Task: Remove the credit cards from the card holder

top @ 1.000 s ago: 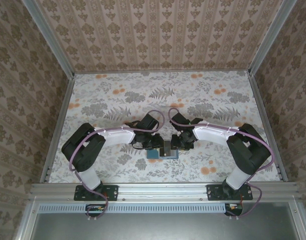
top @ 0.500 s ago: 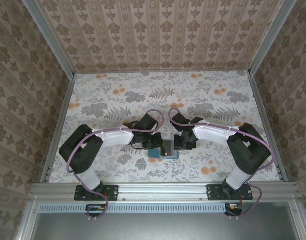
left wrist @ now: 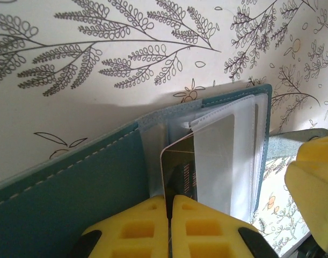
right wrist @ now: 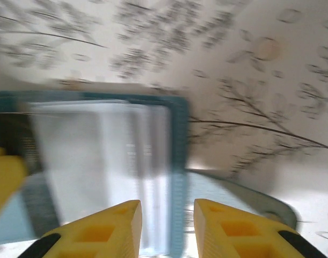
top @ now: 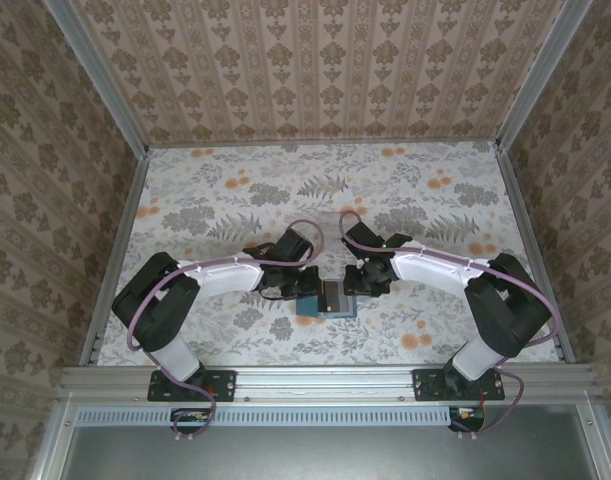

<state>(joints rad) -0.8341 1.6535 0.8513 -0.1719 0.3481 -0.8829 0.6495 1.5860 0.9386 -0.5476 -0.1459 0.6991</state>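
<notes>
The card holder (top: 325, 303) is lying open on the floral table (top: 235, 200), near the front edge and midway between the two arms, which are both reaching in to it from either side. The left gripper (left wrist: 169, 207) is clenching its yellow fingers (left wrist: 145, 228) together on the near edge of a dark credit card (left wrist: 180, 164). That card is sticking partway out of a clear plastic sleeve (left wrist: 231, 150) inside the holder, with its far end tucked under the sleeve. In the left wrist view the teal cover is spreading away to the left with its pale stitching showing, and the stack of clear sleeves is sitting against the right-hand teal border. The right gripper (right wrist: 167, 226) is hanging over the holder's opposite side, its two yellow fingers standing a little apart. The teal border and the outer edge of the sleeves are running down into the gap between them. That view is blurring, so I cannot tell whether the fingers are pinching the holder or merely straddling it. One yellow finger of the right gripper is also showing at the right edge of the left wrist view, beside the holder's border.
</notes>
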